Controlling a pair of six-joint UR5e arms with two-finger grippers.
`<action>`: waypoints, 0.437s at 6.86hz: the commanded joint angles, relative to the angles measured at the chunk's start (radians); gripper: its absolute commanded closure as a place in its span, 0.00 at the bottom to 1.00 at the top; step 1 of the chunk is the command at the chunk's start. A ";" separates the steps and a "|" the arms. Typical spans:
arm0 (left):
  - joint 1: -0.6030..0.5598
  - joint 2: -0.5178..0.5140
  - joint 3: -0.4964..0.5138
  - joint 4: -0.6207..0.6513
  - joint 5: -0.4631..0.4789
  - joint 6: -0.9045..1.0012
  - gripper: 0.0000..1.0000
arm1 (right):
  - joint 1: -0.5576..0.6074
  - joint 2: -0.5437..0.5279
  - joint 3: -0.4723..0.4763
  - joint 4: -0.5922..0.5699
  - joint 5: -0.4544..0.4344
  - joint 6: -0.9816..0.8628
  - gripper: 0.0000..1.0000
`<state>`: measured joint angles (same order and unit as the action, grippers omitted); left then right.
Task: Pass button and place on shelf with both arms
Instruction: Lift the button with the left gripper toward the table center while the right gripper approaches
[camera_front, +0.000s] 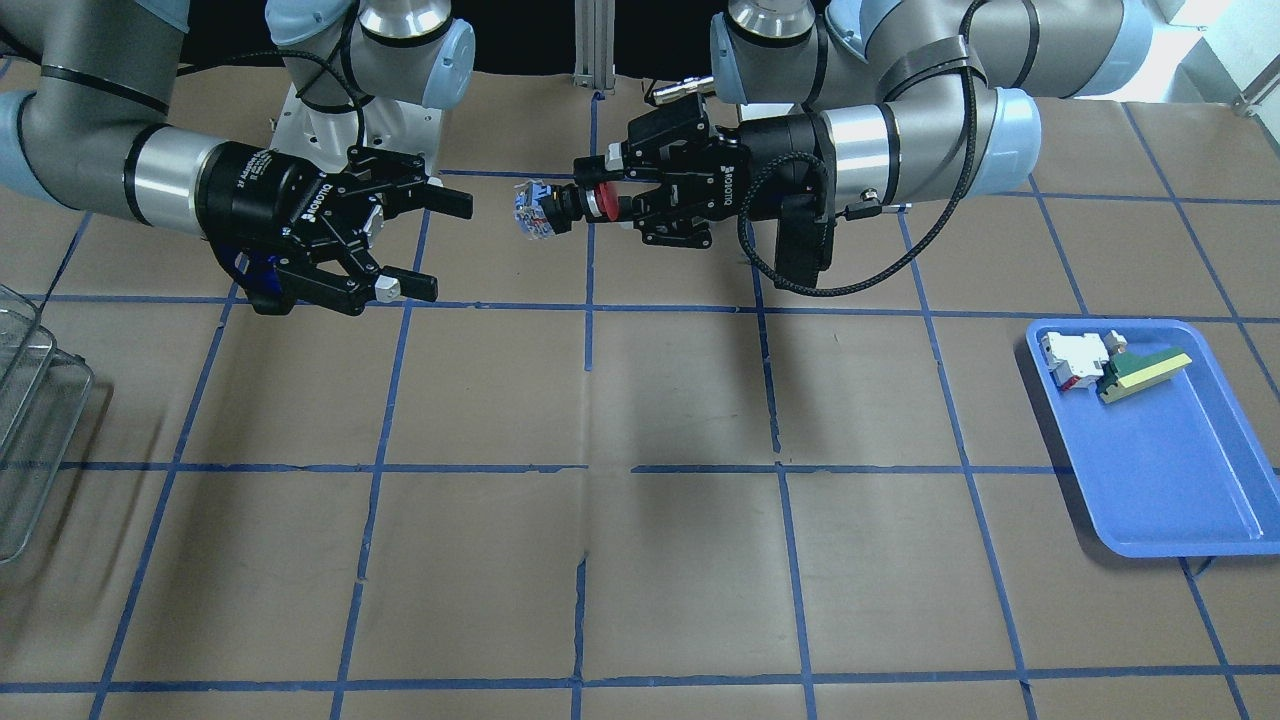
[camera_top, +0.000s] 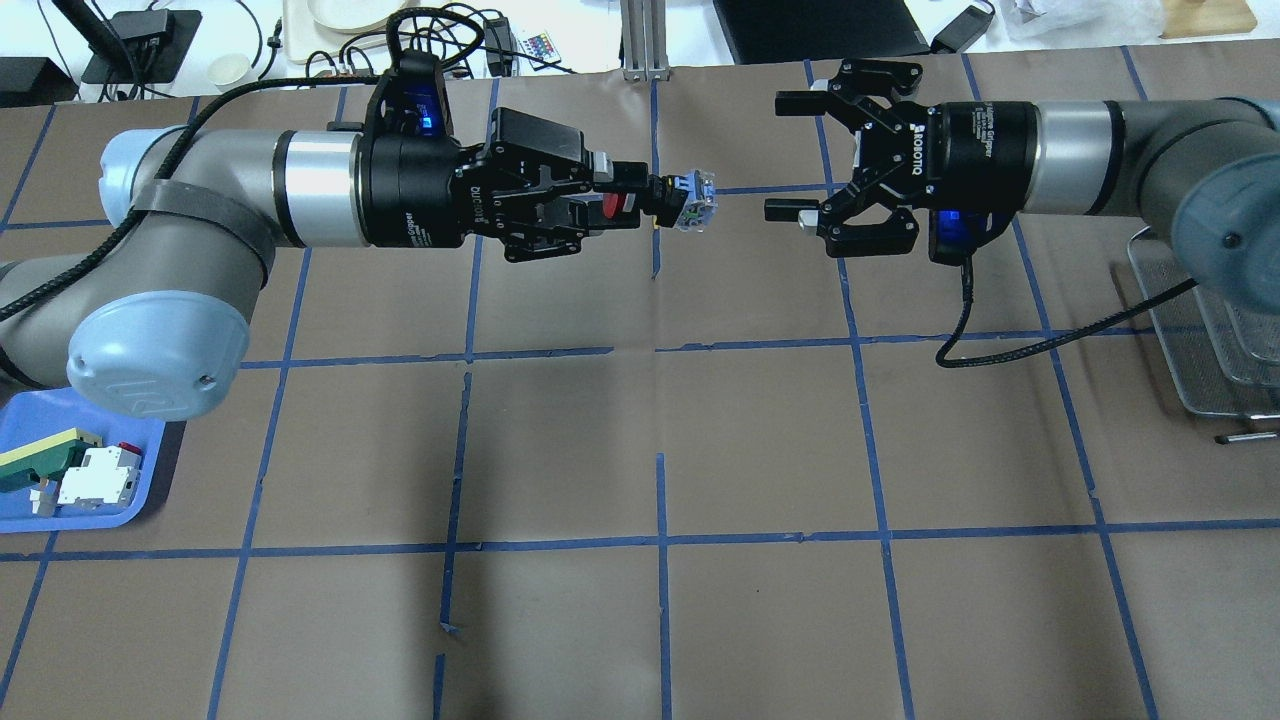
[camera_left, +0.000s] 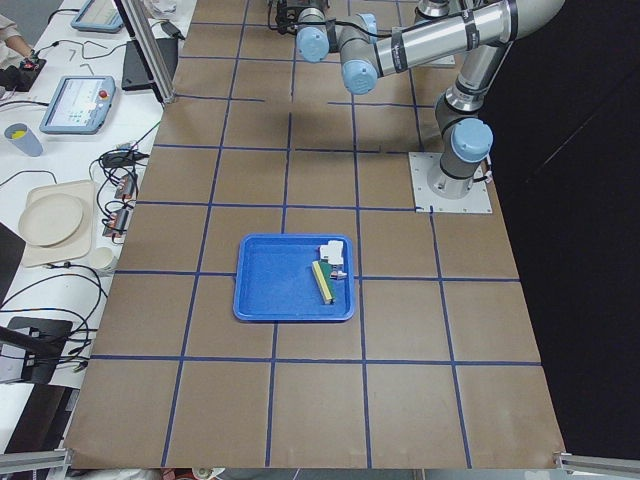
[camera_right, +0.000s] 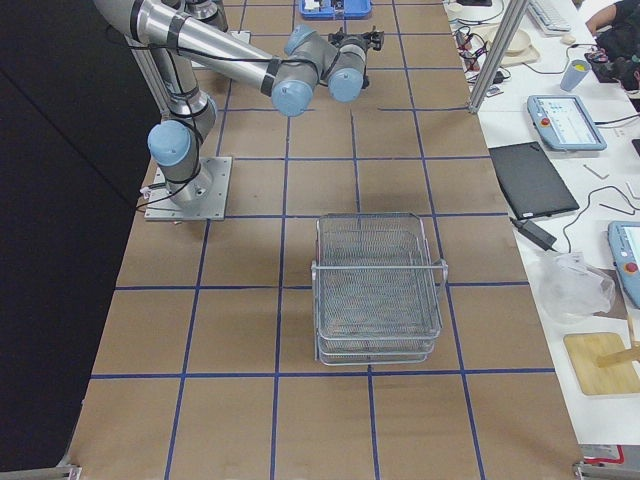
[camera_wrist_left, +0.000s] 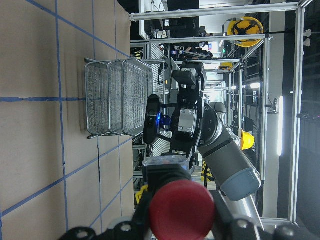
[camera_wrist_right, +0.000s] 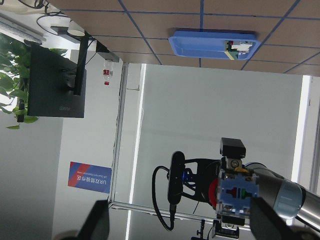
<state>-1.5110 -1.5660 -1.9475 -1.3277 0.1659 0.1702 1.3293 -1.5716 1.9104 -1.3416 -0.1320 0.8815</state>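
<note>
My left gripper (camera_top: 615, 197) is shut on the red cap end of the button (camera_top: 662, 195) and holds it level, high above the table, with its clear-bluish base pointing at my right gripper. In the front-facing view the button (camera_front: 558, 206) sticks out of the left gripper (camera_front: 600, 196). My right gripper (camera_top: 785, 155) is open and empty, facing the button's base across a short gap; it also shows in the front-facing view (camera_front: 440, 245). The red cap (camera_wrist_left: 182, 210) shows at the bottom of the left wrist view. The wire-mesh shelf (camera_right: 378, 290) stands on the table at my right (camera_top: 1200, 330).
A blue tray (camera_front: 1180, 500) at my left end holds a white-and-red block (camera_front: 1075, 358) and a green-and-yellow piece (camera_front: 1140, 372). The table is brown paper with a blue tape grid. A cable hangs from each wrist.
</note>
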 joint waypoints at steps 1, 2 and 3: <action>-0.001 -0.005 -0.011 0.053 0.000 0.000 0.97 | 0.028 -0.005 0.029 0.009 0.014 0.016 0.00; -0.001 -0.005 -0.024 0.054 0.000 0.000 0.97 | 0.031 -0.008 0.019 0.010 0.002 0.069 0.00; -0.003 -0.005 -0.027 0.054 0.000 -0.001 0.97 | 0.033 -0.010 0.010 0.004 0.000 0.118 0.00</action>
<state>-1.5130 -1.5704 -1.9674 -1.2775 0.1657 0.1699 1.3582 -1.5792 1.9292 -1.3342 -0.1274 0.9443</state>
